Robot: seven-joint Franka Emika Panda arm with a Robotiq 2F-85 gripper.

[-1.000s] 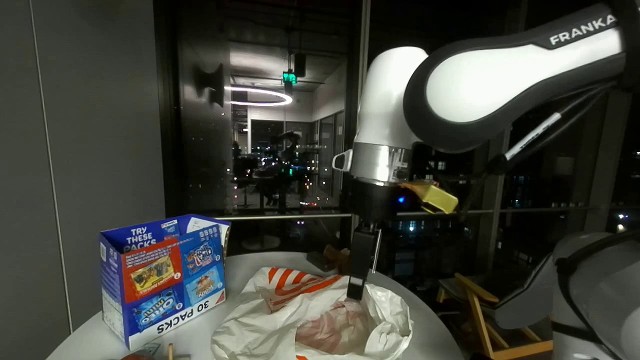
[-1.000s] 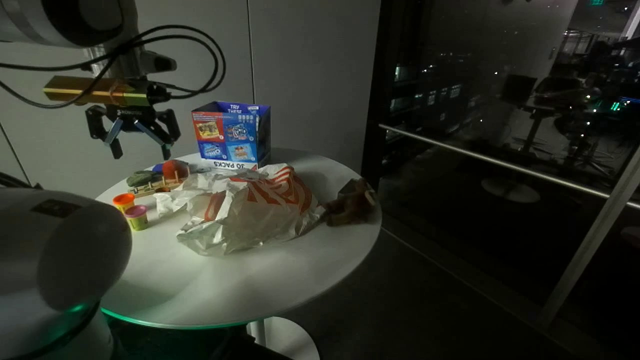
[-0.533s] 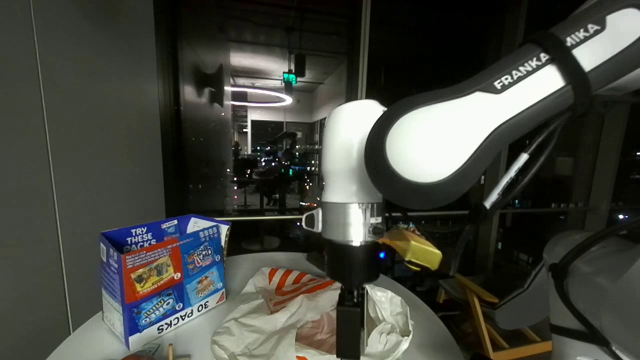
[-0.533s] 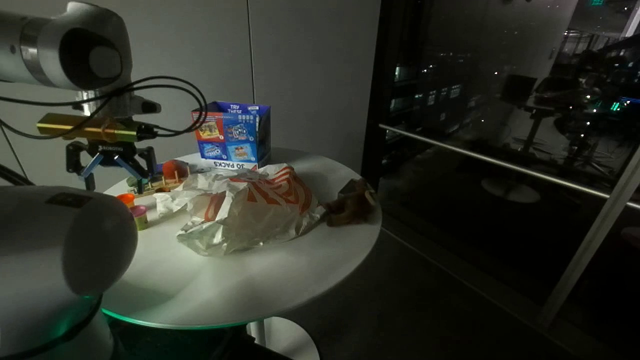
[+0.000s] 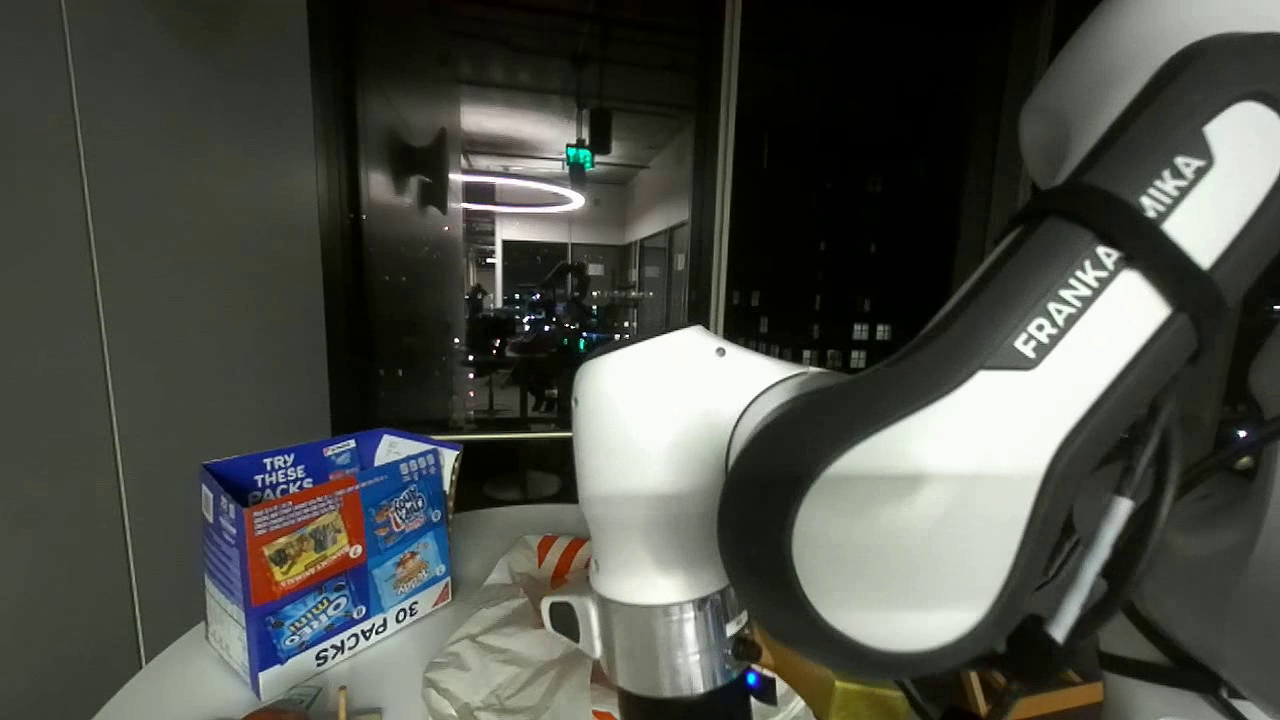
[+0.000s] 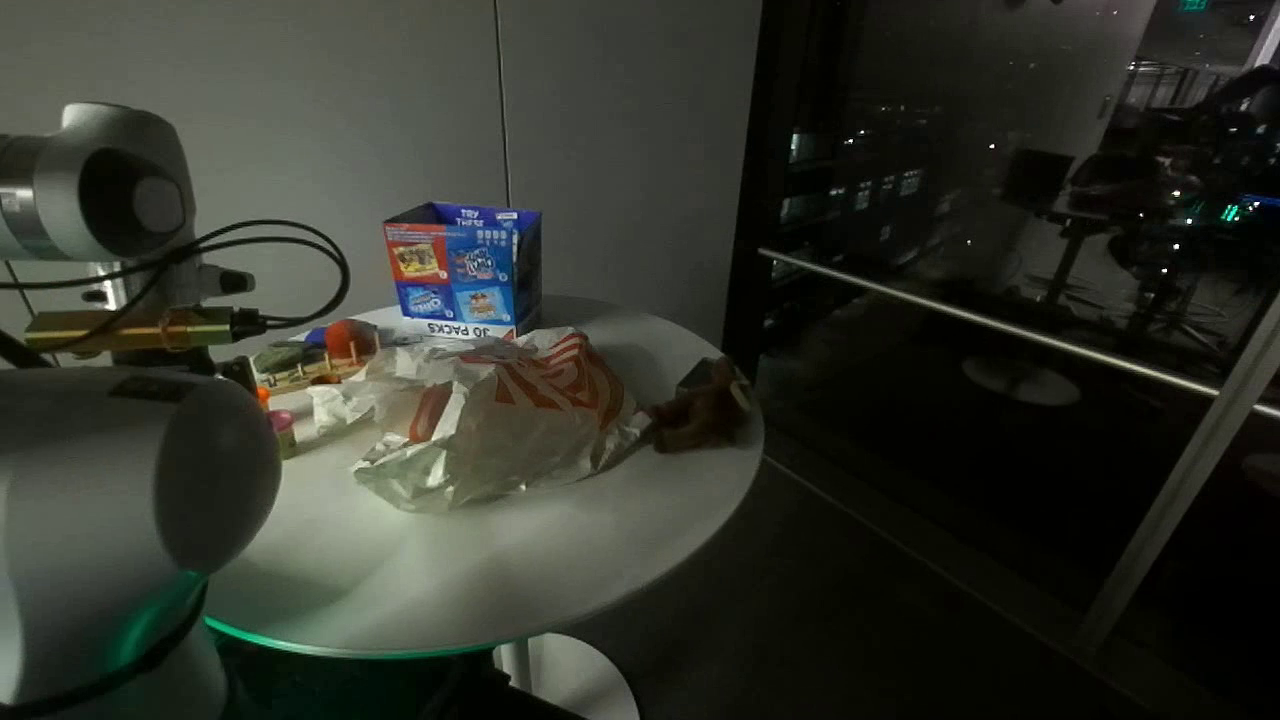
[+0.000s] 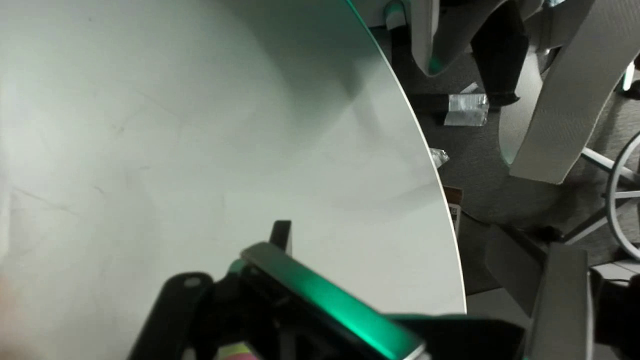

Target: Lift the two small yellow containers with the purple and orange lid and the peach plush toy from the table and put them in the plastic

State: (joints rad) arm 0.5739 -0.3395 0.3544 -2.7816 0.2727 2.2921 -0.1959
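Closest in my wrist view is the black, silver-linked pincer point(image 7: 340, 305); I judge it spread wide, with nothing seen in its hold. In an exterior view only a dark bit of it shows past the arm's white shoulder point(image 6: 120, 480). To the right of that bit, and lower, stands the small yellow cylindrical container with the pinkish-purple lid point(image 6: 284, 430) — upright, long axis vertical, on the white round-edged tabletop point(image 6: 500, 560). The wrist view shows what looks like a sliver of it at the bottom edge, left of the pincer's middle, so I think my next move must go that way before closing. Just beyond is the small container with the orange lid point(image 6: 263, 396), mostly hidden. Farther right lies the crumpled whitish plastic bag with red print point(image 6: 515, 440), the goal. Far right, just beside it, sits a fuzzy brown plush toy point(image 6: 700, 412) — I take it for the peach one.
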